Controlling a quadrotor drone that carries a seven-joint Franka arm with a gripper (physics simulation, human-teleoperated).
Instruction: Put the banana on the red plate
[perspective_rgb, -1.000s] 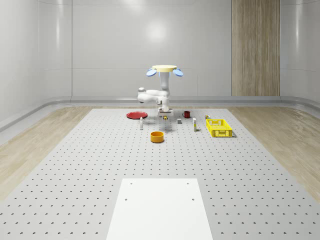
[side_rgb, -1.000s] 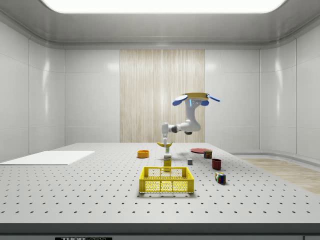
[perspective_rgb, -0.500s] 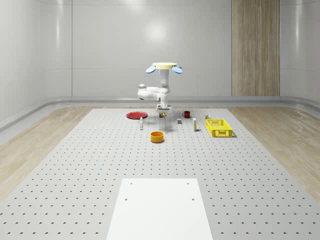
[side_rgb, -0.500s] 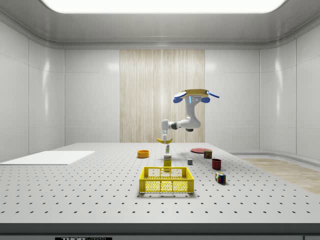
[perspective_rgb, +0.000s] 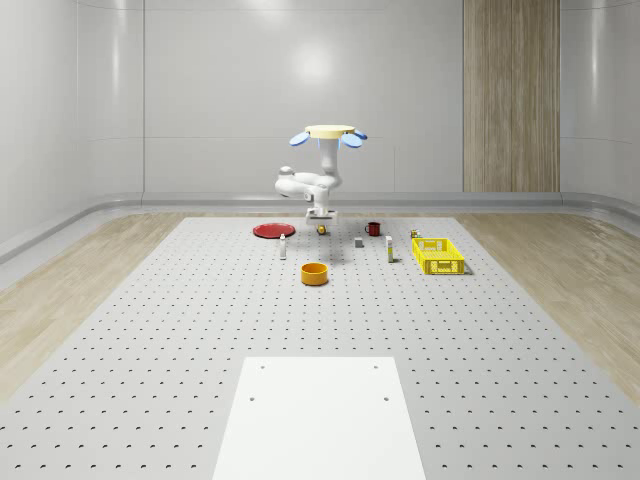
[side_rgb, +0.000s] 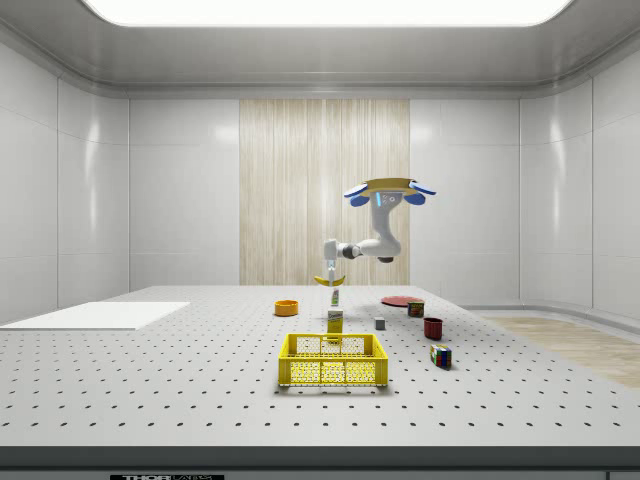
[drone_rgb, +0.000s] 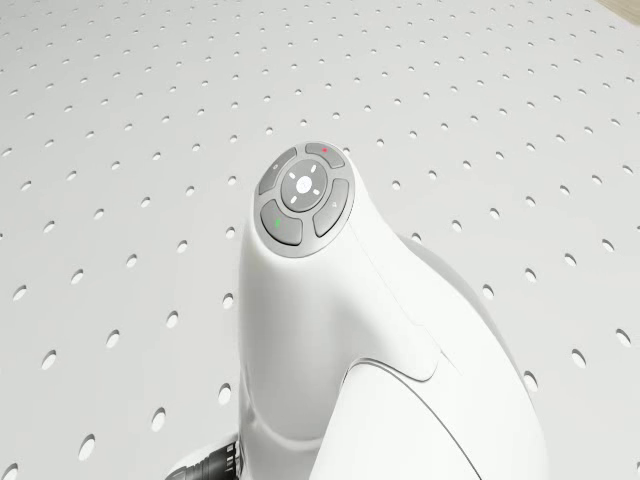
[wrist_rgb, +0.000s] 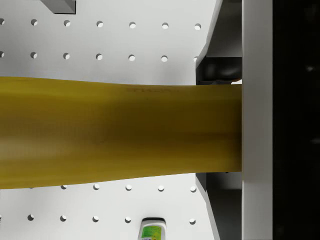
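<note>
The yellow banana (perspective_rgb: 321, 229) hangs in the air with my gripper (perspective_rgb: 320, 222) shut on it, to the right of the red plate (perspective_rgb: 271, 231) in the whole-scene view. From the side, the banana (side_rgb: 330, 281) hangs under the gripper (side_rgb: 329, 270), above the table and nearer the camera than the plate (side_rgb: 400, 300). The drone (perspective_rgb: 328, 135) hovers above the table's far part, with the arm reaching down from it. In the wrist view the banana (wrist_rgb: 120, 135) presses against one finger (wrist_rgb: 256, 125).
An orange bowl (perspective_rgb: 315, 273) sits in front of the gripper. A yellow basket (perspective_rgb: 438, 256), a dark red mug (perspective_rgb: 373, 228), a grey cube (perspective_rgb: 358, 241) and a small bottle (perspective_rgb: 389, 248) stand to the right. Another bottle (wrist_rgb: 151, 230) stands to the left of the gripper.
The gripper has risen with the banana and shifted a little toward the whole-scene view's left, nearer the red plate. The drone has moved slightly with it.
</note>
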